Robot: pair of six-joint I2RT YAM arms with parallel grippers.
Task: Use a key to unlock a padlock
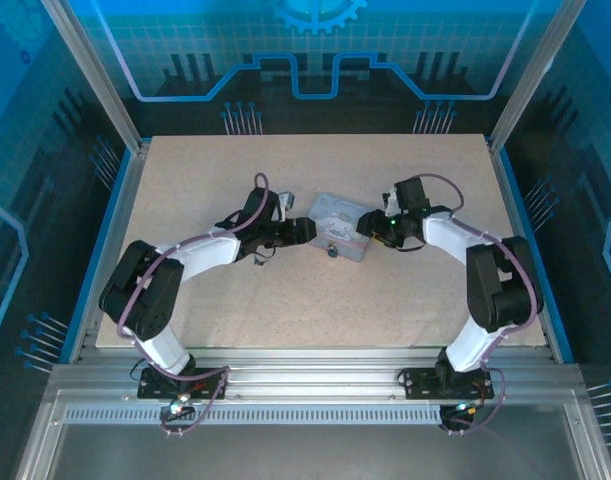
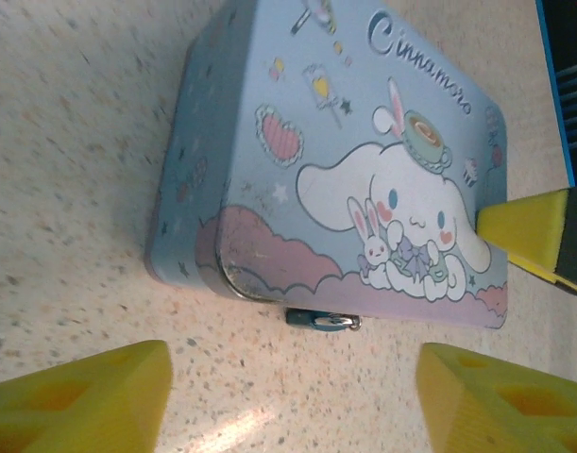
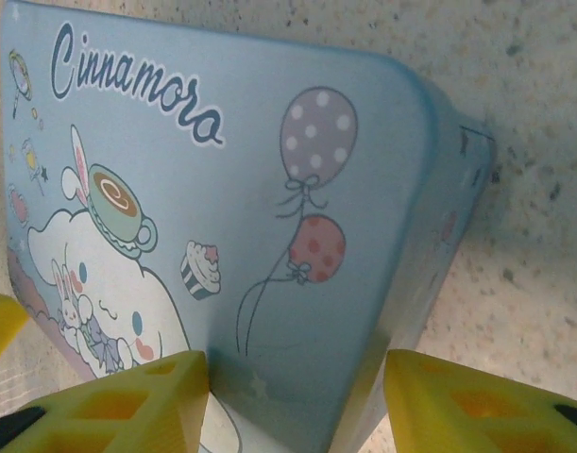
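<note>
on the speckled table [image 1: 285, 300] there was one pale blue tin box [image 1: 337, 215] with a cartoon picture on its lid, lying flat near the middle. one small dark padlock [image 2: 321, 320] with a silvery part sat against the lower edge of the long side wall of the tin, the wall that faced the arms' bases. in the top view it showed as one dark dot [image 1: 332, 250] just beside that wall.

two arms reached toward the tin, one from each side. the left end effector [image 1: 307, 230] was just beside the left short end of the tin. its two yellow fingers [image 2: 80, 401] stood wide apart with nothing between them, so it was open and held nothing. the padlock lay ahead of it, near but not touching.

the right end effector [image 1: 368, 224] was at the right short end. its two yellow fingers [image 3: 477, 406] stood apart with one corner of the tin between them. one finger lay against the lid. i could not tell whether the two fingers really pressed the tin or were only around it. in the left wrist view one finger of it [image 2: 524, 226] touched the right edge of the lid.
</note>
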